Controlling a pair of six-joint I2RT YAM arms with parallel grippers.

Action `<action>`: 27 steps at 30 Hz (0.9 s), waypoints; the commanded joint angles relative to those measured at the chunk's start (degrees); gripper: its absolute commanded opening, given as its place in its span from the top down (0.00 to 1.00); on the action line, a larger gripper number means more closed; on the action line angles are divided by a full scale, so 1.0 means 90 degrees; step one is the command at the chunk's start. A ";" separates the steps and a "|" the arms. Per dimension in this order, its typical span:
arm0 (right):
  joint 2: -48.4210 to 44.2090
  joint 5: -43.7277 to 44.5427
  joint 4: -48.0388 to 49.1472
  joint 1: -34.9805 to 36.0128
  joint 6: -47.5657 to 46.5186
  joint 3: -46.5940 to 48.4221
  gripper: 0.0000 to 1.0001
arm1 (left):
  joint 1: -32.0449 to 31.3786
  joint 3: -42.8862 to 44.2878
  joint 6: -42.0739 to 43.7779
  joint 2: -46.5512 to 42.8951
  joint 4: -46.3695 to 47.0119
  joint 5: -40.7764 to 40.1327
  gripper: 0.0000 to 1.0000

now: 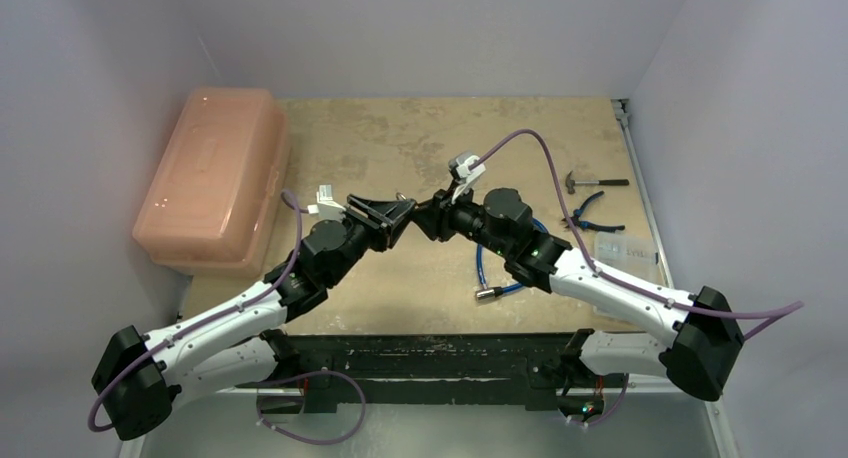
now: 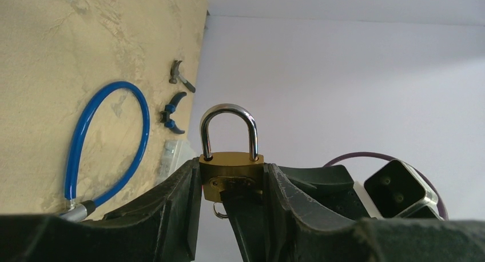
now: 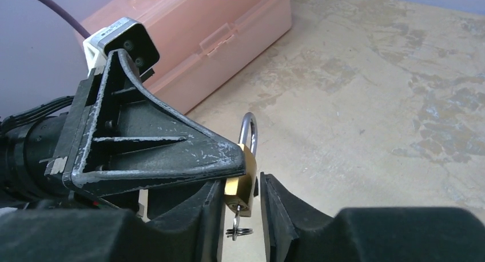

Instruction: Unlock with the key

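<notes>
Left wrist view is showing the left gripper [image 2: 231,179] clenching a brass padlock [image 2: 231,170] by its narrow sides, the steel shackle [image 2: 229,127] pointing away from the wrist and sitting closed in the body. The lock is being held up in the air above the table [image 3: 372,102], not resting on it. That is probably so that its body is in free space where the other arm can get at it.

From the opposite side, the right gripper [image 3: 242,182] is meeting it nose to nose. Its two fingers are standing on either side of the padlock's lower end, with only slivers of gap showing. Beneath the body a small key [image 3: 235,216] appears to be sitting in the keyhole, with a wire key ring [image 3: 239,232] dangling from it. The right fingers are not yet pinching anything.

Judging by this arrangement, one arm is holding out the padlock while the other is closing to take it over. The grip needs to land on the brass body, not on the key, or the lock will not be held firmly once the left fingers open. A pink box [image 3: 229,39] and a blue cable [image 2: 108,136] are lying well apart from the work.
</notes>
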 commanded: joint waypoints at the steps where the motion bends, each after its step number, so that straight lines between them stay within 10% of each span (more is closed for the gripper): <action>1: 0.0079 0.0364 0.0465 -0.0004 0.0057 -0.0064 0.72 | -0.0065 0.0159 -0.0038 -0.0036 0.0496 0.0247 1.00; 7: -0.0028 0.0407 0.0456 0.0000 0.0159 -0.0231 1.00 | -0.0057 0.0023 -0.0013 -0.0049 0.0489 0.0228 1.00; 11: -0.0288 0.0271 0.0394 0.0001 0.0239 -0.0334 1.00 | -0.0048 -0.0113 0.0147 -0.0211 0.0564 0.0257 0.46; 14: -0.0565 0.0142 0.0222 -0.0008 0.0339 -0.0412 1.00 | -0.0052 -0.0293 0.0209 -0.0451 0.0569 0.0199 0.27; 27: -0.1454 -0.0606 0.0091 -0.0009 0.0629 -0.0650 1.00 | -0.0044 -0.0445 0.0560 -0.0436 0.1041 0.0485 0.36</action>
